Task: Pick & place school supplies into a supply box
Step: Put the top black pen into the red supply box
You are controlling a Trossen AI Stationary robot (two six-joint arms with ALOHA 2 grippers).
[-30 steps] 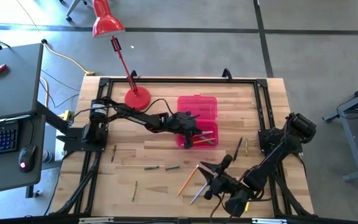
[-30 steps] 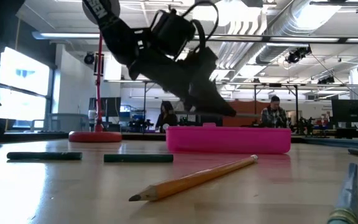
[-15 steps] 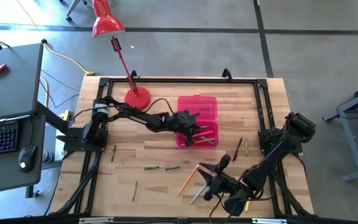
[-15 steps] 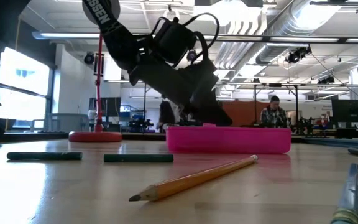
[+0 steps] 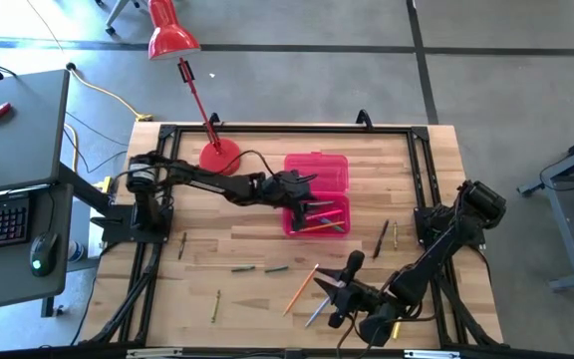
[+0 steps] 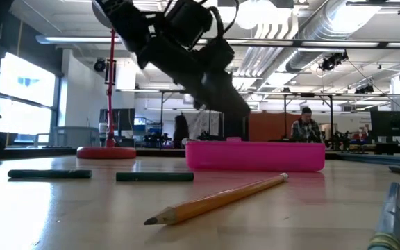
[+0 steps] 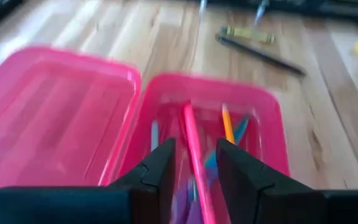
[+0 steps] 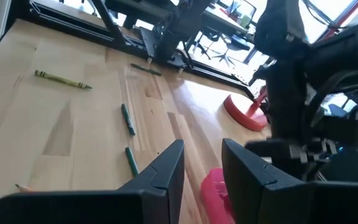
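1. We saw the left gripper [image 5: 302, 196] just below the middle of the high view, over the near-left edge of the supply box [image 5: 317, 221], its fingers [image 7: 161, 168] apart with nothing between them.
2. In the left wrist view those fingers framed a pink pencil [image 7: 194, 152] that lay loose inside the box, beside an orange pencil [image 7: 227, 123] and some blue items we could not identify.
3. The supply box sat open at centre frame in the high view, its lid [image 5: 319, 168] folded flat toward the upper side, touching the tray along the hinge.
4. The right gripper [image 5: 339, 292] rested low and right of centre in the high view, near the table's front edge; its fingers [image 8: 164, 169] stood apart and empty.
5. An orange pencil [image 5: 301, 286] and a grey pen [image 5: 317, 308] lay on the table [image 5: 197, 269] just beside the right gripper.
6. Two dark green pencils [image 5: 259, 268] lay end to end left of centre, and a yellow-green one [image 5: 215, 305] sat nearer the lower left.
7. A dark pen [image 5: 381, 238] and a short green pencil [image 5: 396, 234] lay right of the box.
8. The red lamp [image 5: 219, 157] stood at the upper left of the table, apart from the box.
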